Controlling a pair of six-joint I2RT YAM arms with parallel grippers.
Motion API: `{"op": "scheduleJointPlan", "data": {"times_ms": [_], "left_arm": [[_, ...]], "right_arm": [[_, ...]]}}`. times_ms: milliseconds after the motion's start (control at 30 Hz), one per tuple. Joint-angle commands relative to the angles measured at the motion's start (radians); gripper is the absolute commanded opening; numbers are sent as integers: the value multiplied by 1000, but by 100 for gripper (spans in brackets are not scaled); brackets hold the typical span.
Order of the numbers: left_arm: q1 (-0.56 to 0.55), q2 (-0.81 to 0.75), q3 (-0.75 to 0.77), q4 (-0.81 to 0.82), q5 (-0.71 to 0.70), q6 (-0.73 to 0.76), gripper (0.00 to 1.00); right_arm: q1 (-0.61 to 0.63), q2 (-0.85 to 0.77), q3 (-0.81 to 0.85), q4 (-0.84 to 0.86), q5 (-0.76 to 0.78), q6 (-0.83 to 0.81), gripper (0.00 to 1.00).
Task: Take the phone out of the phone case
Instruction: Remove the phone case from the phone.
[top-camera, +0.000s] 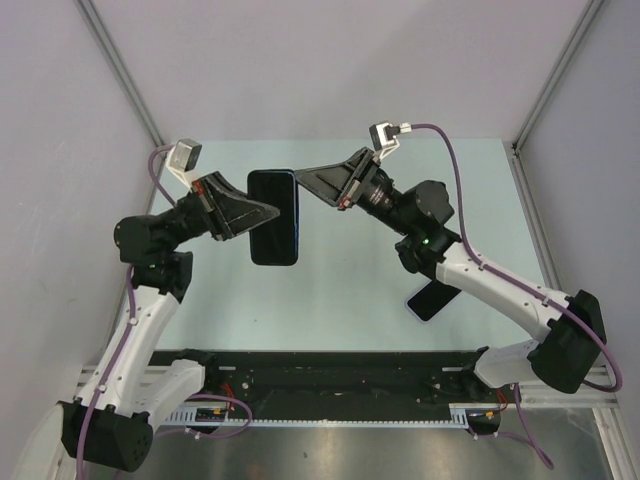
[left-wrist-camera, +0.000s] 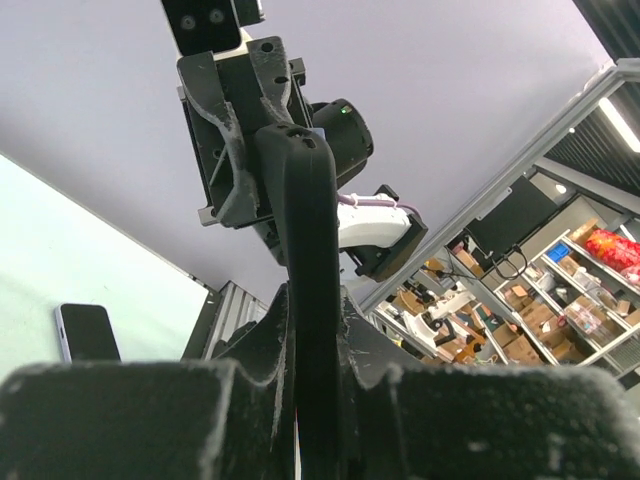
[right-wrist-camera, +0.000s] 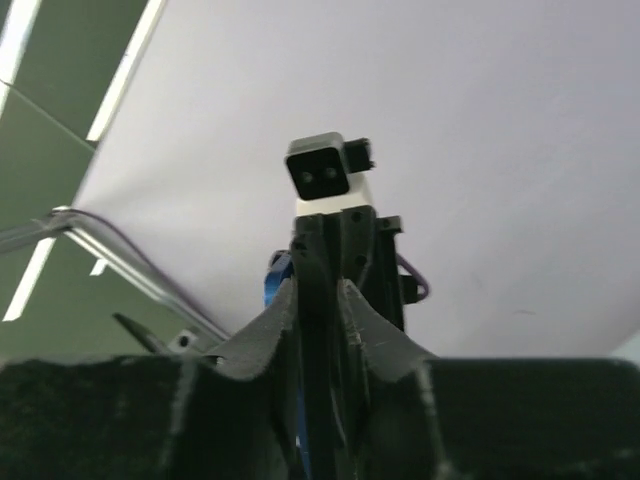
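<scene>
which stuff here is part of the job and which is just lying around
Job: phone case, clamped between left end effector and right end effector; phone, still in the case.
Not the job: other phone, flat on the table; base rail; background shelves, fixtures only.

Count, items in view:
- phone case (top-camera: 273, 238): 1
- phones (top-camera: 432, 300): 2, one in the phone case, one toward the desk's right edge
- desk (top-camera: 340, 290): 1
- grippers: 2, left gripper (top-camera: 268, 213) and right gripper (top-camera: 304, 174)
- arms: 2
- wrist cameras: 2
</scene>
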Motion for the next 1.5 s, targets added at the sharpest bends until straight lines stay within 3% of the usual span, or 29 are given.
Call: {"op": "scheduleJointPlan", "data": {"times_ms": [0, 133, 233, 700, 767, 833, 1067, 1100, 1133, 1200, 1233, 1300, 1333, 1367, 1467], "left_arm": [[-47, -51, 110, 241, 111, -25, 0], [-49, -46, 110, 230, 110, -16, 0], [-47, -40, 105, 208, 107, 3, 0], [-47, 65, 0, 181, 77, 104, 0], [-47, 110, -16, 207, 76, 106, 0], [-47, 150, -33, 215, 77, 116, 0], [-47, 194, -86, -58, 25, 332, 1], [-47, 199, -94, -63, 19, 337, 5], [-47, 208, -100, -72, 16, 339, 23], [-49, 222, -102, -109, 8, 340, 47], [-47, 237, -96, -127, 11, 343, 66], [-47, 242, -68, -201, 5, 375, 79], [-47, 239, -59, -235, -5, 397, 91], [-47, 237, -39, -312, -18, 441, 99], [-46, 240, -7, -432, -57, 498, 100]], "right_arm": [[-11, 106, -37, -623, 106, -290, 27], [6, 124, -32, -705, 73, -372, 40], [24, 149, -32, -737, 27, -424, 43], [109, 270, -34, -731, -308, -547, 48], [116, 274, -34, -734, -329, -557, 32], [116, 275, -35, -746, -326, -560, 0], [74, 180, -76, -875, -44, -559, 0], [64, 166, -86, -877, -18, -538, 0], [55, 138, -93, -881, 35, -530, 0], [34, 111, -115, -883, 75, -511, 0], [26, 83, -121, -883, 112, -499, 0], [14, 57, -123, -909, 160, -491, 0], [6, 34, -123, -918, 199, -487, 0], [-2, 26, -123, -929, 215, -485, 0], [-38, -8, -121, -964, 263, -508, 0]]}}
